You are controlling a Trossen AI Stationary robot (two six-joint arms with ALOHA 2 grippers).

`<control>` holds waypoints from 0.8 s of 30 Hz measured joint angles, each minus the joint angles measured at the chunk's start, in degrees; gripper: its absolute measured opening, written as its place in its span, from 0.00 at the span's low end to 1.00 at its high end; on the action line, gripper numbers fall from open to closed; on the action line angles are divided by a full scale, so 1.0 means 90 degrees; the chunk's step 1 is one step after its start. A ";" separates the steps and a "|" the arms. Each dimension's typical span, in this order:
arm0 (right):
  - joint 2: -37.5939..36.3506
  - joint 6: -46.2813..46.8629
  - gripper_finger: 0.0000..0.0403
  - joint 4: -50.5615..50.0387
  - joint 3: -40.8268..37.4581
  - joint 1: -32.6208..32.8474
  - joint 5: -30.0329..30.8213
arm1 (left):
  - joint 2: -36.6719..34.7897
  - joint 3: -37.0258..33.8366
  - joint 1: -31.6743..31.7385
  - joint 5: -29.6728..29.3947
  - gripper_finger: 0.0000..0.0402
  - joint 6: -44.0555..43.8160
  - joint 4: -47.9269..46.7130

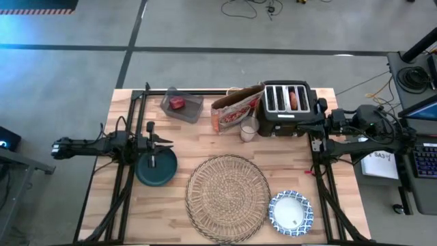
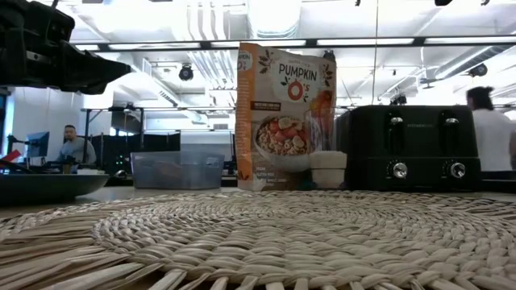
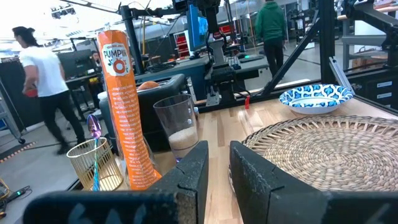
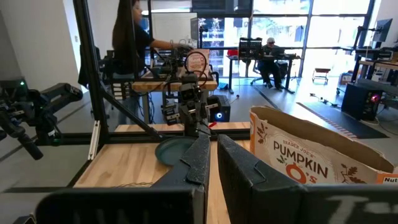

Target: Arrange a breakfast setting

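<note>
The round woven straw placemat (image 1: 227,189) lies at the table's near middle. The dark teal plate (image 1: 156,169) rests flat on the table to its left. The blue-and-white bowl (image 1: 291,210) stands on the table to its right. The small clear glass (image 1: 248,130) stands upright beside the toaster's left end. The spoon (image 3: 94,134) stands in a gold wire cup. My left gripper (image 1: 166,142) hovers over the plate's far rim, its fingers a narrow gap apart and empty. My right gripper (image 1: 315,127) is shut and empty beside the toaster's right end.
The black four-slot toaster (image 1: 290,107) and a Pumpkin O's cereal box (image 1: 235,109) stand at the far middle. A clear container (image 1: 181,104) holding something red sits at the far left. People move in the room behind the table.
</note>
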 joint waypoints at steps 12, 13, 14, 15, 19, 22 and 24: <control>0.0000 0.0000 0.06 0.0000 -0.0001 0.0001 0.0000 | 0.0000 0.0001 0.0000 0.0000 0.12 -0.0002 0.0001; -0.0002 0.0000 0.06 -0.0001 -0.0001 0.0002 0.0000 | 0.0002 -0.0001 0.0000 0.0000 0.12 0.0000 0.0001; -0.0001 0.0000 0.06 0.0000 -0.0001 0.0001 -0.0002 | 0.0000 0.0001 0.0000 -0.0002 0.12 0.0000 0.0003; -0.0001 0.0000 0.06 0.0000 0.0000 0.0002 -0.0001 | 0.0000 0.0000 0.0000 -0.0007 0.12 0.0000 0.0011; 0.0000 0.0000 0.06 0.0000 0.0000 0.0002 -0.0002 | 0.0002 0.0000 0.0000 -0.0010 0.12 0.0000 0.0195; -0.0001 0.0000 0.06 -0.0001 0.0000 0.0002 0.0000 | 0.0002 -0.0001 0.0000 -0.0013 0.12 0.0004 0.0391; -0.0002 0.0000 0.06 -0.0002 -0.0002 0.0001 -0.0002 | 0.0002 -0.0001 0.0000 -0.0015 0.12 0.0078 0.0667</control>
